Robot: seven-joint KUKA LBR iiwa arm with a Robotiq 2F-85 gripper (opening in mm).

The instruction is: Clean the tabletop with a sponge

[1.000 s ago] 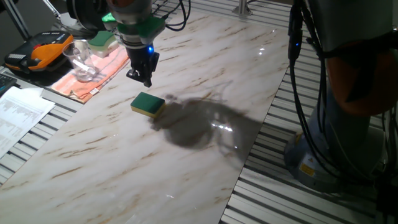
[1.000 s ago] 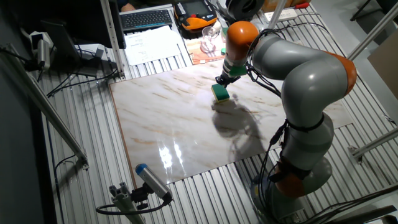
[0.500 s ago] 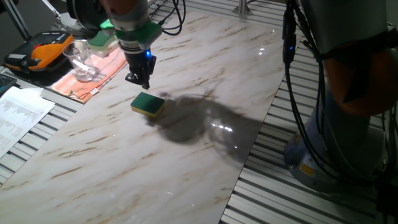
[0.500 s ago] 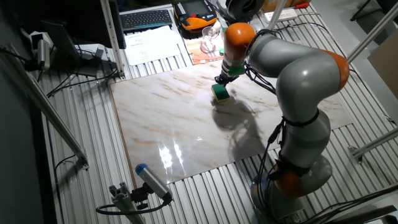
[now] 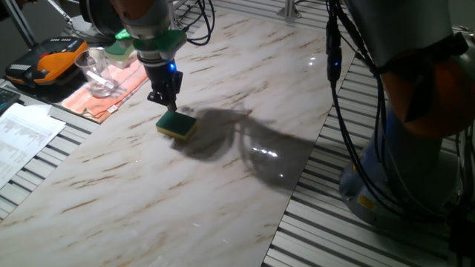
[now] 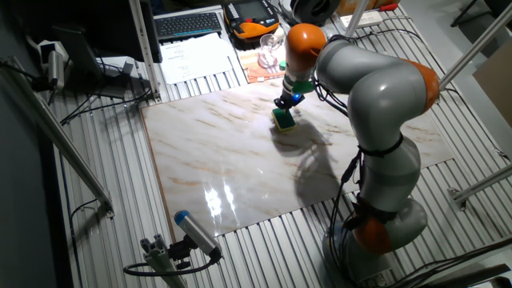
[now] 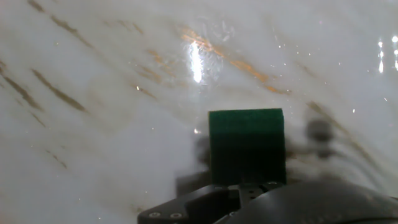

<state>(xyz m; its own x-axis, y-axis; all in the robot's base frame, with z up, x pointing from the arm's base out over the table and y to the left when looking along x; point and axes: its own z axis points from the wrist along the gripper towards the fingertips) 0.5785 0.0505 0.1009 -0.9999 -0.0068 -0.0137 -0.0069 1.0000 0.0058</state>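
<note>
The sponge [image 5: 177,124], dark green on top with a yellow body, lies flat on the white marble-look tabletop [image 5: 245,185] near its far left part. My gripper [image 5: 166,102] hangs just above the sponge's far end, fingers pointing down, shut and empty. In the other fixed view the gripper [image 6: 286,105] is right over the sponge [image 6: 284,121]. In the hand view the sponge's green top [image 7: 247,144] fills the lower middle, close below the hand; the fingertips do not show there.
A salmon cloth [image 5: 111,87] with a clear glass [image 5: 94,70] and a paler green sponge [image 5: 119,46] lies left of the slab. Papers [image 5: 22,133] and an orange-black device [image 5: 46,65] sit further left. Grey slats surround the slab. The arm's base [image 5: 401,170] stands at right.
My gripper has moved left and down, from beside and above the sponge to just over its far end. The sponge has not moved.
</note>
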